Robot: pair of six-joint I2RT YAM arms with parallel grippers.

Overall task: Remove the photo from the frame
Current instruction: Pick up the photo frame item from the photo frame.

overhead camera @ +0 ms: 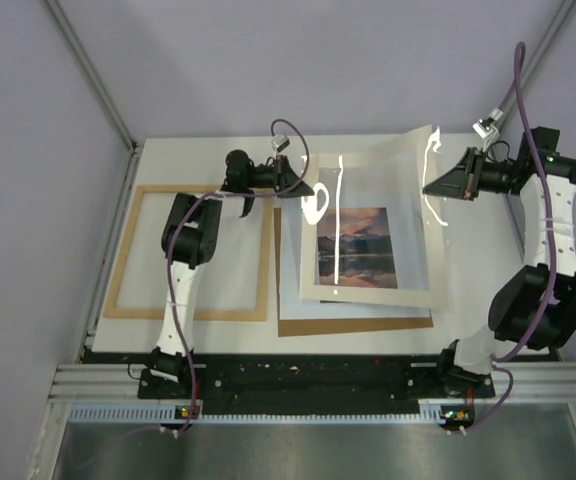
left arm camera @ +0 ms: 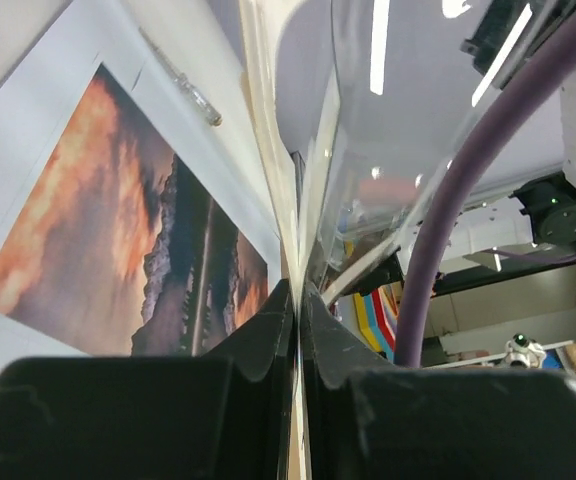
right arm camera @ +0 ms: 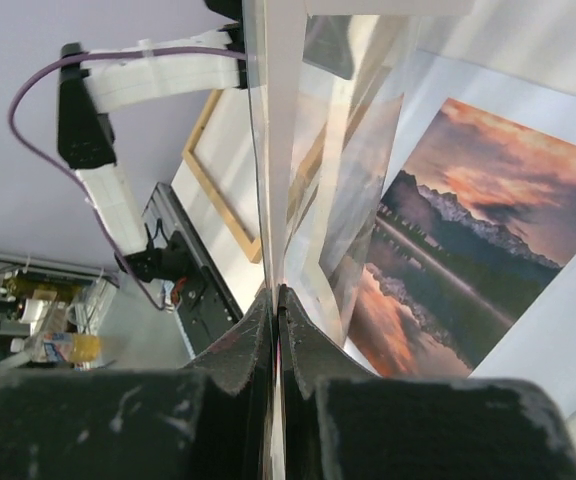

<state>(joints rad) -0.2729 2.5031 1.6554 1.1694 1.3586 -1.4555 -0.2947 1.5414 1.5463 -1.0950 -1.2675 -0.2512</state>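
The photo (overhead camera: 356,247), a white sheet printed with a sunset lake scene, lies mid-table on a brown board (overhead camera: 358,325). A cream mat (overhead camera: 368,296) and a clear sheet (overhead camera: 430,160) rise from over it, bowed upward along their far edge. My left gripper (overhead camera: 303,190) is shut on that thin edge at the left, and my right gripper (overhead camera: 440,188) is shut on it at the right. Seen from the left wrist, the left gripper (left arm camera: 296,290) pinches the edge with the photo (left arm camera: 118,230) beside it. The right gripper (right arm camera: 276,292) does the same next to the photo (right arm camera: 468,240). The light-wood frame (overhead camera: 120,250) lies apart at the left.
The frame (right arm camera: 218,175) lies under the left arm (overhead camera: 183,270). Grey walls close in the table on the left, back and right. A black rail (overhead camera: 308,380) runs along the near edge between the arm bases. A purple cable (left arm camera: 448,210) crosses the left wrist view.
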